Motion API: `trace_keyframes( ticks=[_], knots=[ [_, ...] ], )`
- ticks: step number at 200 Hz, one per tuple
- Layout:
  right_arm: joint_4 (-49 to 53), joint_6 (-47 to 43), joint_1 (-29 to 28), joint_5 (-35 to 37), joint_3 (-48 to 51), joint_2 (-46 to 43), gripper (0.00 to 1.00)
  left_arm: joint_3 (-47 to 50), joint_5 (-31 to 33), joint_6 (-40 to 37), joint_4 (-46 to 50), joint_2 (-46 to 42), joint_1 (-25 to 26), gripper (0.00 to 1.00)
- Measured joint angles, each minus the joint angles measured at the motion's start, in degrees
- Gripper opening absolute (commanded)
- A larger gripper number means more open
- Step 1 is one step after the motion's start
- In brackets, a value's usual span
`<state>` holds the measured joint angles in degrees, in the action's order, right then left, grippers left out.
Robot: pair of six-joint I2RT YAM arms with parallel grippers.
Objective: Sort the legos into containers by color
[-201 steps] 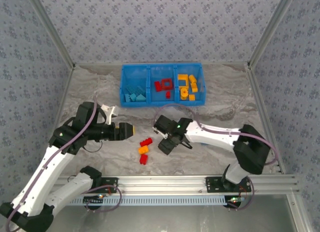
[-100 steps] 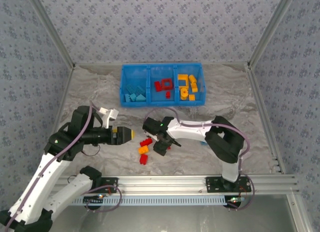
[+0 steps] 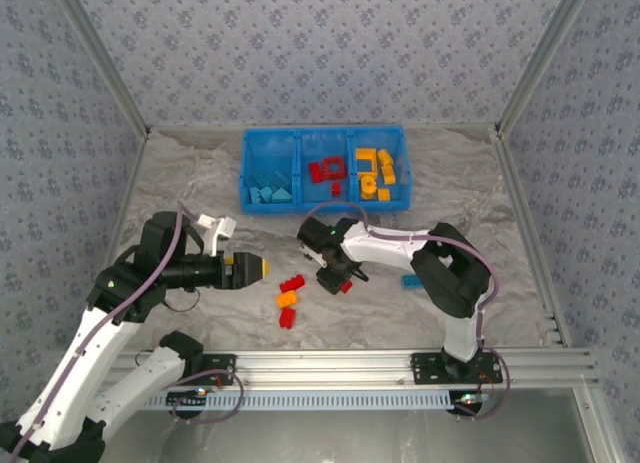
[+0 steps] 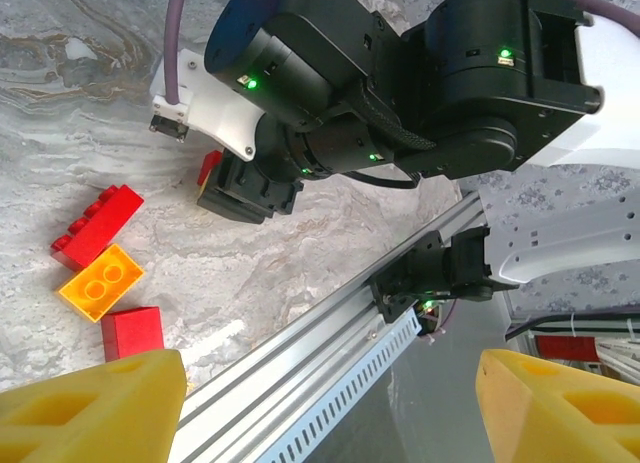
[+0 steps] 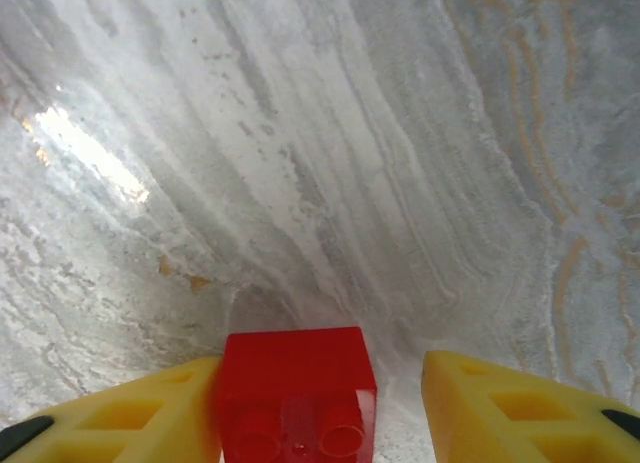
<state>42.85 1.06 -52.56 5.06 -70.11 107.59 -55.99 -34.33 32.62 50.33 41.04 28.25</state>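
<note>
Down on the counter (image 3: 200, 183), near its middle, a small red brick (image 5: 297, 358) sits right between the yellow fingers (image 5: 150, 408) of the right tool (image 5: 320, 378). One finger is touching the brick's side, while the other stands off with a sliver of counter showing. So the jaws are parted around it, not clamped.

It looks light, hard and slick. A stiff plastic block like this won't give, but it could twist or squirt out of a lopsided pinch. The flat opposite sides are the place to hold it, squarely and centred.

Just to the left lie a long red brick (image 3: 292, 282), an orange brick (image 3: 286, 299) and a square red brick (image 3: 287, 318), and a blue brick (image 3: 411, 281) lies off to the right. The left tool (image 3: 258, 268) hovers beside that trio, wide open and empty. At the far side is the blue bin (image 3: 325, 205), with red pieces in its middle compartment.
</note>
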Motion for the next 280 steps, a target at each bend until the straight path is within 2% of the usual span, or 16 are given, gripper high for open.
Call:
trace_keyframes(
  ticks=[23,47,75,98,116,144,169,210,241,280],
  knots=[
    [-0.42,1.05,0.33,-1.14,0.59,-0.35,0.47,0.70,-0.33,0.24,-0.37,0.00,0.00,0.76],
    [-1.73,1.92,0.63,-2.05,2.32,-1.44,0.35,1.31,-0.44,0.46,-0.81,0.07,0.00,0.76],
    [-1.86,3.06,0.83,-1.36,3.30,-2.67,0.29,1.36,-0.57,0.94,-1.38,0.70,0.02,0.76],
    [-1.49,4.11,1.84,-0.52,3.23,-5.84,0.28,1.25,0.70,1.53,-2.51,2.05,0.04,0.76],
    [-0.37,4.79,4.39,0.11,0.04,-8.96,0.27,-0.09,3.34,1.53,-2.56,4.50,0.04,0.76],
    [0.24,6.19,9.29,0.81,-12.20,-8.81,0.26,-5.55,10.88,1.53,-2.91,9.88,0.04,0.76],
    [-0.79,8.20,12.68,1.36,-23.98,-4.17,0.26,-9.51,17.57,1.95,-4.98,14.14,0.04,0.75],
    [-2.82,11.67,16.70,-0.79,-36.46,8.48,0.26,-13.16,22.53,2.45,-9.03,21.68,1.68,0.73],
    [-4.09,14.01,18.84,-3.80,-42.07,17.86,0.26,-14.60,25.42,2.58,-10.32,25.44,3.69,0.73],
    [-5.25,16.63,19.87,-7.98,-45.83,24.76,0.26,-16.68,29.92,2.56,-11.37,27.78,7.32,0.71]
  ],
)
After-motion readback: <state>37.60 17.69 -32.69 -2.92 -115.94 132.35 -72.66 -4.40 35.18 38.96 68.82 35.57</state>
